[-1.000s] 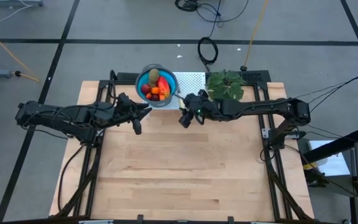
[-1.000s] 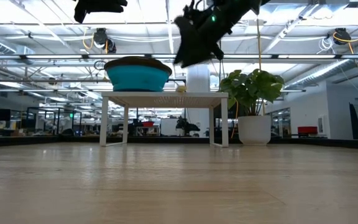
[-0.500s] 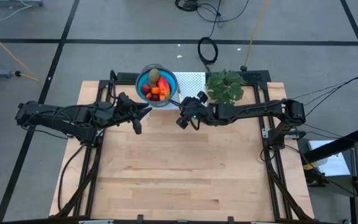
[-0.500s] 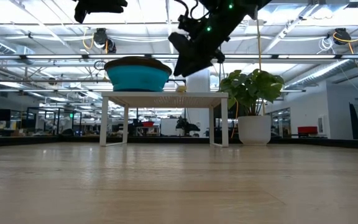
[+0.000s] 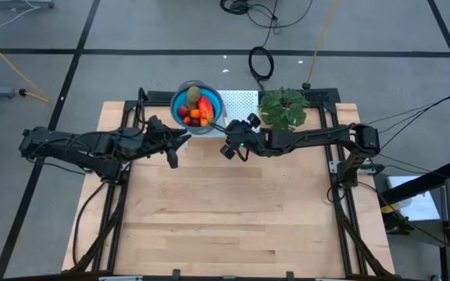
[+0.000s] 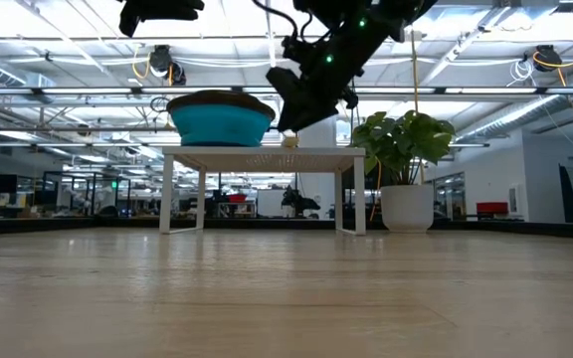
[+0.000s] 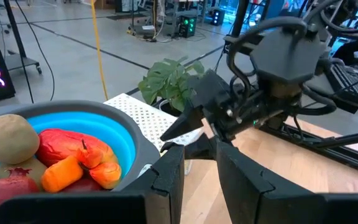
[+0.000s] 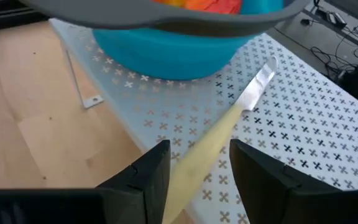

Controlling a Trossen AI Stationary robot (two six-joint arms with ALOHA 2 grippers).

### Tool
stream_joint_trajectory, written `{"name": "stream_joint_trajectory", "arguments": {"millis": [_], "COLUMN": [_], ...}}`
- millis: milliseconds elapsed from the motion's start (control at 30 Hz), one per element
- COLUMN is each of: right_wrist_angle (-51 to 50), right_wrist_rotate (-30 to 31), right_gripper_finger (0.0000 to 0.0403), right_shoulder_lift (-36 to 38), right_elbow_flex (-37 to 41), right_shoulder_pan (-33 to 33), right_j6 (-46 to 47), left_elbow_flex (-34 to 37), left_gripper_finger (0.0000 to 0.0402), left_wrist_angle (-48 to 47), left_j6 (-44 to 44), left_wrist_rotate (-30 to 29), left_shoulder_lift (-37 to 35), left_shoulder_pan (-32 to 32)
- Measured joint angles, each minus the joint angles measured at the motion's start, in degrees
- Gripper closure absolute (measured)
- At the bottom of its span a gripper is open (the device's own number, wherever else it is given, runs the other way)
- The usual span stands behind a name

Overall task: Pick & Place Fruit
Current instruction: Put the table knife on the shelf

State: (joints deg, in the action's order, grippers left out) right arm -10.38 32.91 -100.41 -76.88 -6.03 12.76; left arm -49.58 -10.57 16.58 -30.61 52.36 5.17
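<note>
Right hand (image 8: 194, 180) unclenched astride knife (image 8: 229, 124) handle at rack (image 8: 303, 124) edge, left hand (image 7: 197, 174) parted beside bowl (image 7: 126, 134).

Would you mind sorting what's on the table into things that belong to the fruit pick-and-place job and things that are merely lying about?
Belongs to the job:
- fruit, piled in the blue bowl
- right gripper, open over the knife's handle
- left gripper, waiting beside the bowl
- knife on the white perforated stand

Just lying about:
- potted plant

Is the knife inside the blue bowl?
No, the knife lies on the white perforated stand beside the blue bowl, between the right claw's fingers.
</note>
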Motion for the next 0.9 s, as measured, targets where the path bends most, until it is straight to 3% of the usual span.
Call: {"name": "stream_joint_trajectory", "arguments": {"millis": [267,400,900], "right_wrist_angle": [-0.1,-0.2,-0.3], "right_wrist_rotate": [-0.5,-4.8,-6.2], "right_gripper_finger": [0.0245,0.0245,0.0245], "right_shoulder_lift": [0.0,-0.1,-0.9], "right_elbow_flex": [0.0,0.0,0.0], "right_shoulder_pan": [-1.6,-2.6,-3.3], "right_j6": [0.2,2.6,1.5], "left_elbow_flex": [0.0,0.0,0.0], "left_gripper_finger": [0.0309,0.0309,0.0309], "left_wrist_angle": [0.2,0.2,0.5], "left_j6": [0.0,0.0,-0.7], "left_wrist_rotate": [0.0,0.0,-1.0], "left_shoulder_lift": [0.0,0.0,0.0], "left_shoulder_pan": [0.0,0.0,0.0]}}
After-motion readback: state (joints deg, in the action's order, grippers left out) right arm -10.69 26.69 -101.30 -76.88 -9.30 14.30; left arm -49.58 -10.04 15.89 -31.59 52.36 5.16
